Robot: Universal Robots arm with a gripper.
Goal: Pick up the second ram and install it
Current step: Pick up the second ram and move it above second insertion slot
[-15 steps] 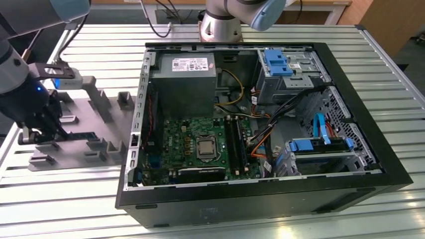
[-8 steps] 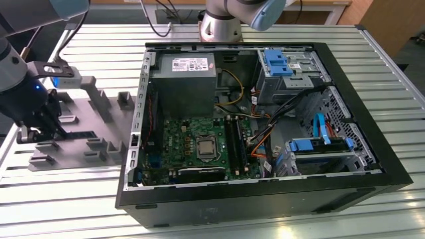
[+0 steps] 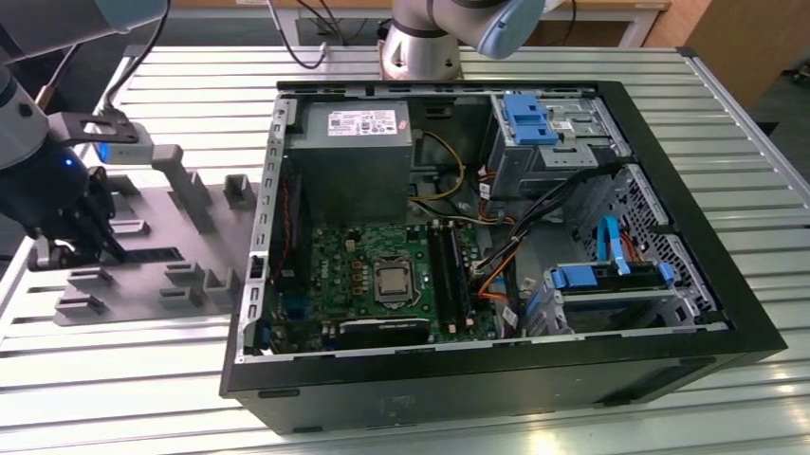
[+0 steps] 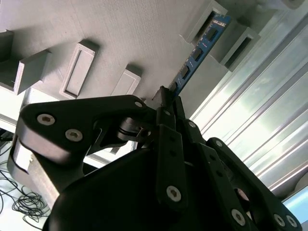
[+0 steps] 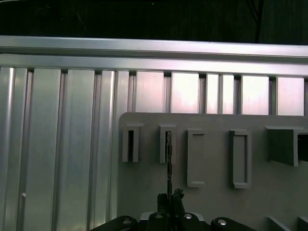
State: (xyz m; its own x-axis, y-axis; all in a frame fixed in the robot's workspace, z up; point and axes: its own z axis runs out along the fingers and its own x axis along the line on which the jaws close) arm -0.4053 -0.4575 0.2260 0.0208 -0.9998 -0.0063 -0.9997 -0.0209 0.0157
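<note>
Pincer [image 4: 166,97] clamped on the second ram [image 4: 196,54], whose far end is clear of the grey holder blocks [image 4: 228,38].

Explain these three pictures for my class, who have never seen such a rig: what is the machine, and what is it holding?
It is a robot arm with jaws at its end. The exterior view, from a camera off the arm, shows a slatted metal table bearing an open computer case and, at that view's left, a grey holder plate. Both wrist views come from cameras on the arm. In the second wrist view the jaws are shut on a blue ram stick, its far end clear of the grey holder blocks. The first wrist view shows that stick edge-on.
</note>
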